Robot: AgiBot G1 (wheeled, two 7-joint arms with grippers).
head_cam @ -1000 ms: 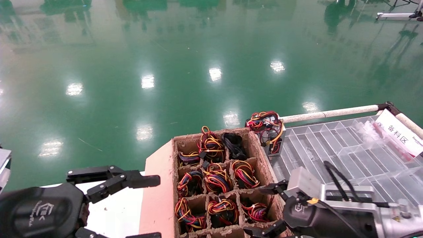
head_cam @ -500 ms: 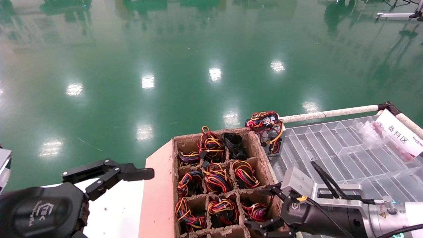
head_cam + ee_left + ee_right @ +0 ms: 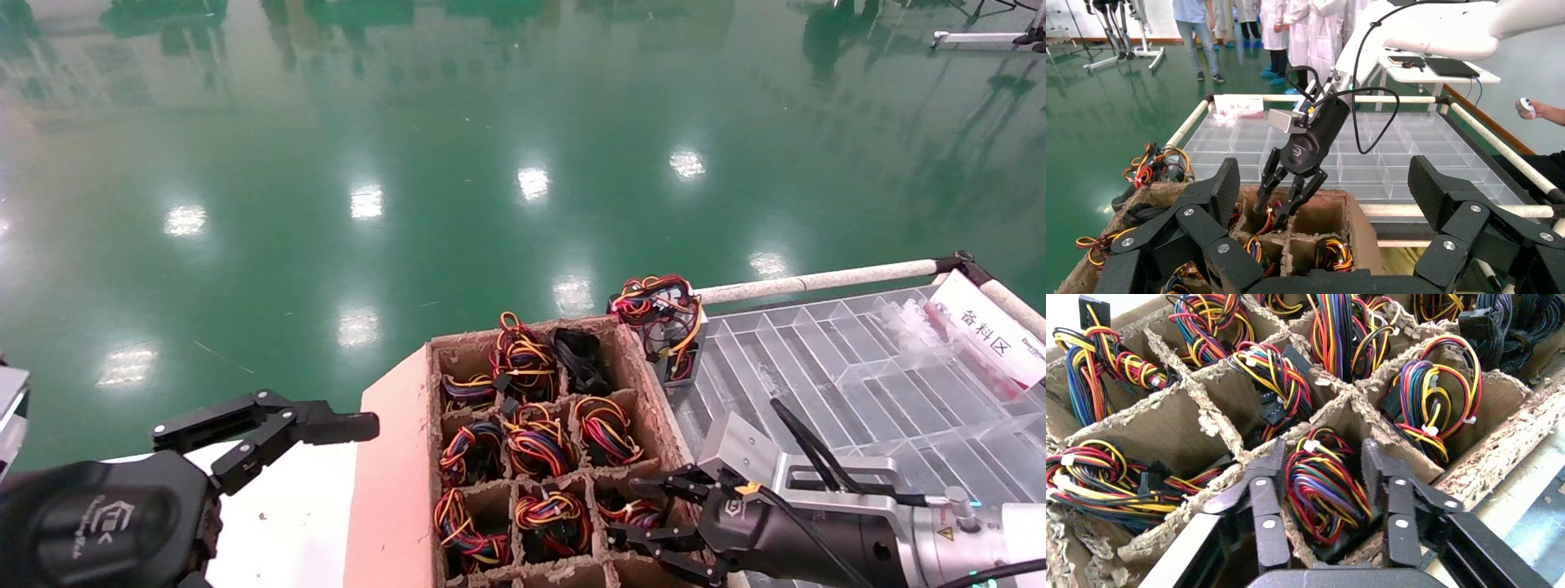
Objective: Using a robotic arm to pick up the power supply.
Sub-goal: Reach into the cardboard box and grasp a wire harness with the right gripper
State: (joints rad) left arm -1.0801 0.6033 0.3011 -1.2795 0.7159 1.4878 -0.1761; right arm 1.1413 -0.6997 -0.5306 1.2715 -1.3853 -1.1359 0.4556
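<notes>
White sign (image 3: 990,328) reading "备料区"

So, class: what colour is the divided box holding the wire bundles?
Brown cardboard box; right wrist view shows it best.

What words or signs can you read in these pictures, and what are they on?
"备料区": on the white sign at the edge of the clear divider tray.
Small red print beside it: too small to read.
White logo on the right claw body: no readable letters.
White logo on the left claw body: too blurred to read.
Yellow warning triangle on the right wrist: symbol only.
</notes>
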